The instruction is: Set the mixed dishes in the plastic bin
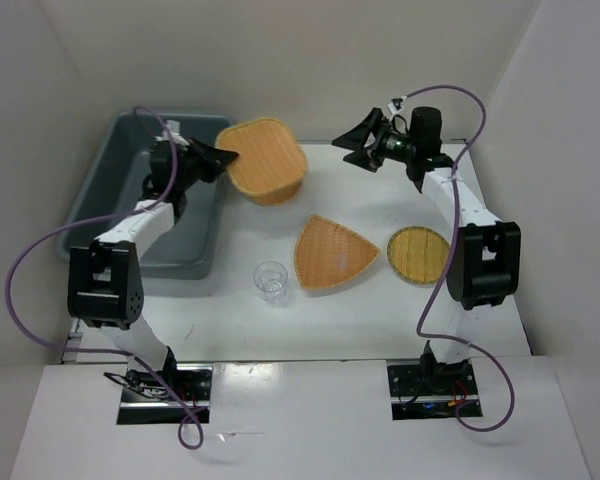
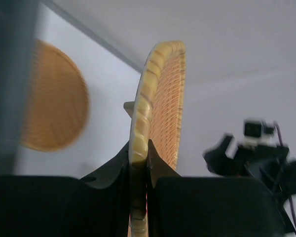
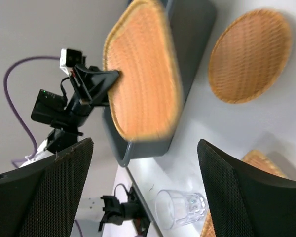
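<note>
My left gripper (image 1: 218, 158) is shut on the rim of the orange rounded-square tray (image 1: 267, 155) and holds it in the air beside the grey plastic bin (image 1: 130, 200), near its right wall. The left wrist view shows the jaws (image 2: 139, 148) clamped on the tray's edge (image 2: 155, 98). A round orange tray (image 3: 250, 54) lies on the table below it. The rounded-triangle tray (image 1: 332, 252), the yellower round tray (image 1: 418, 254) and the clear cup (image 1: 272, 281) sit on the table. My right gripper (image 1: 360, 143) is open and empty, raised at the back right.
White walls close the table at the back and on both sides. In the right wrist view the cup (image 3: 180, 208) stands between my open right gripper's (image 3: 145, 143) fingers, far below, and the bin's (image 3: 187, 44) corner is ahead.
</note>
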`<move>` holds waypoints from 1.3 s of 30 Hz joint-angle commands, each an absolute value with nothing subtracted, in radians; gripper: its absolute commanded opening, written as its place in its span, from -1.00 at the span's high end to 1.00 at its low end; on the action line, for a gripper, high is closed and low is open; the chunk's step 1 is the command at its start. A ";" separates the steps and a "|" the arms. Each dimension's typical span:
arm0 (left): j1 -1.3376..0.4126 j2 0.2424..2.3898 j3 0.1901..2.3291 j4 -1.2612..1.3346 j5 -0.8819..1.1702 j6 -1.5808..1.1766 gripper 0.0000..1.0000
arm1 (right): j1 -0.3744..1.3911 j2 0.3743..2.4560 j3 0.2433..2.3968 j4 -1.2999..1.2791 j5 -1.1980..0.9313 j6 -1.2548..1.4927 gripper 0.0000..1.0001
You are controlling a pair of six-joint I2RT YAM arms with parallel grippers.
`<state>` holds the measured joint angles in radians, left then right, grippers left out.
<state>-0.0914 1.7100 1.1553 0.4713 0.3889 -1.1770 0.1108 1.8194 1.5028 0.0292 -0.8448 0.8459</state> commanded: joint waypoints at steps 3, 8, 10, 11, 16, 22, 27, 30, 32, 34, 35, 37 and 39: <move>0.135 1.540 1.249 0.352 0.258 -1.085 1.00 | 0.034 1.700 1.471 0.069 -0.821 0.827 -0.85; 0.268 1.490 1.189 0.175 0.109 -1.075 1.00 | 0.023 1.680 1.425 0.060 -0.789 0.796 -0.85; 0.278 1.479 1.151 0.160 0.058 -1.107 1.00 | 0.023 1.669 1.413 0.060 -0.788 0.785 -0.85; 0.293 1.479 1.114 0.160 0.046 -1.108 1.00 | 0.023 1.669 1.401 0.060 -0.788 0.785 -0.85; 0.325 1.479 1.034 0.169 -0.018 -1.170 1.00 | 0.023 1.660 1.391 0.051 -0.779 0.767 -0.85; 0.334 1.508 0.994 0.202 -0.103 -1.221 1.00 | 0.023 1.660 1.391 0.051 -0.770 0.767 -0.85; 0.334 1.561 0.973 0.255 -0.189 -1.308 1.00 | 0.023 1.660 1.391 0.051 -0.770 0.767 -0.85; 0.334 1.597 0.963 0.290 -0.229 -1.344 1.00 | 0.023 1.678 1.391 0.051 -0.770 0.767 -0.85; 0.334 1.638 0.980 0.302 -0.239 -1.358 1.00 | 0.023 1.687 1.391 0.051 -0.770 0.776 -0.85; 0.334 1.664 1.000 0.311 -0.239 -1.367 1.00 | 0.023 1.687 1.391 0.051 -0.779 0.776 -0.85; 0.334 1.686 1.000 0.330 -0.230 -1.376 1.00 | 0.023 1.696 1.391 0.051 -0.779 0.776 -0.85; 0.334 1.707 1.014 0.330 -0.216 -1.387 1.00 | 0.023 1.697 1.391 0.051 -0.779 0.776 -0.85; 0.334 1.747 1.038 0.339 -0.207 -1.387 1.00 | 0.023 1.697 1.391 0.051 -0.779 0.776 -0.85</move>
<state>0.3298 1.7248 0.9657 0.2089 -0.2077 -1.3403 0.0154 1.7107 1.3922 0.0288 -0.7742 0.7872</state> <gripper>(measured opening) 0.173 0.925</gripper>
